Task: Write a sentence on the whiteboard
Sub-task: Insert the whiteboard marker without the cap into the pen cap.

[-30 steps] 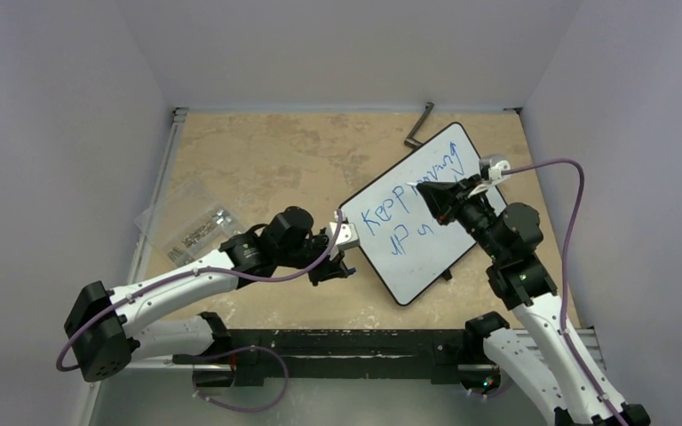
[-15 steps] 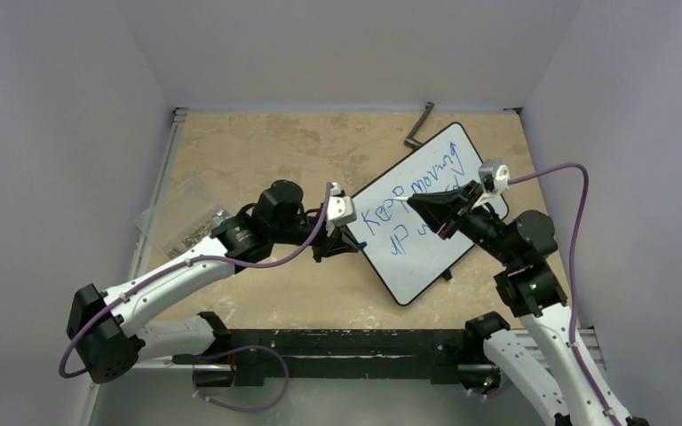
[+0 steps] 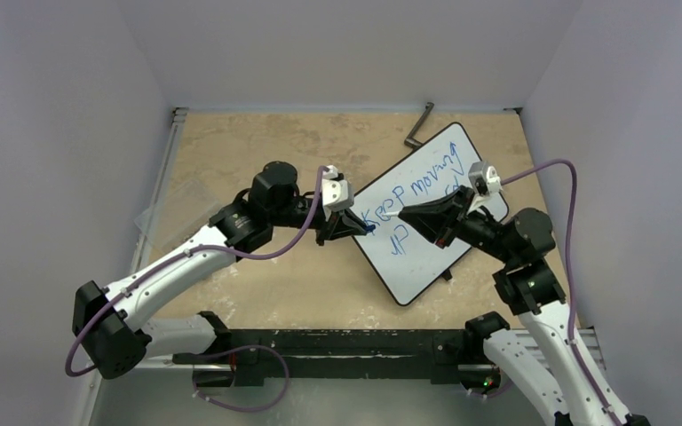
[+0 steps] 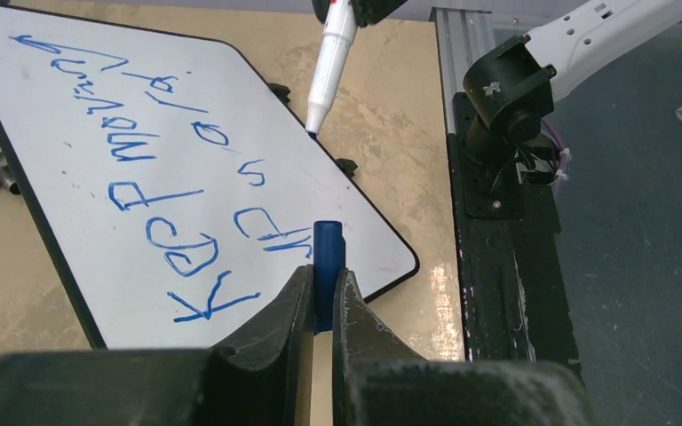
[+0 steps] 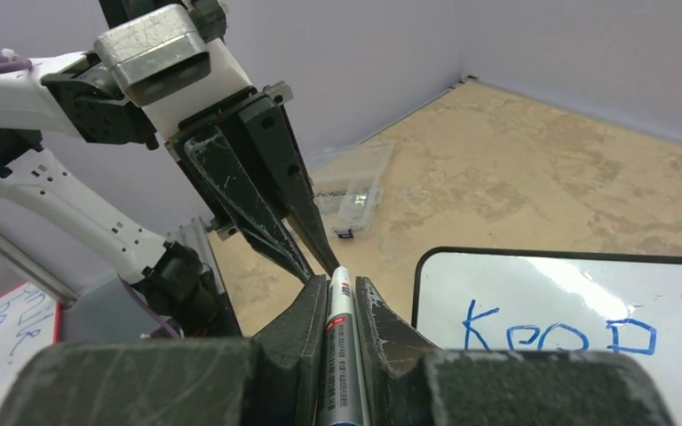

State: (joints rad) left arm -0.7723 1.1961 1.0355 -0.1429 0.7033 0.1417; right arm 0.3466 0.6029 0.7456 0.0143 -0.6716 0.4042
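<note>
The whiteboard lies slanted on the table's right half. On it is the blue sentence, which reads "Keep moving" with a shorter line under it. My right gripper hovers over the board, shut on a white marker whose tip points left. My left gripper is just off the board's left corner, shut on the blue marker cap. Cap and marker tip face each other closely. In the left wrist view the marker hangs above the cap with a gap between them.
A black L-shaped tool lies behind the board's far corner. A clear plastic box sits at the table's left, partly under my left arm. The black base rail runs along the near edge. Walls close in three sides.
My left arm has lifted and swung right with the cap toward the board's corner. My right gripper has turned and reached left, bringing the marker tip toward the cap.
</note>
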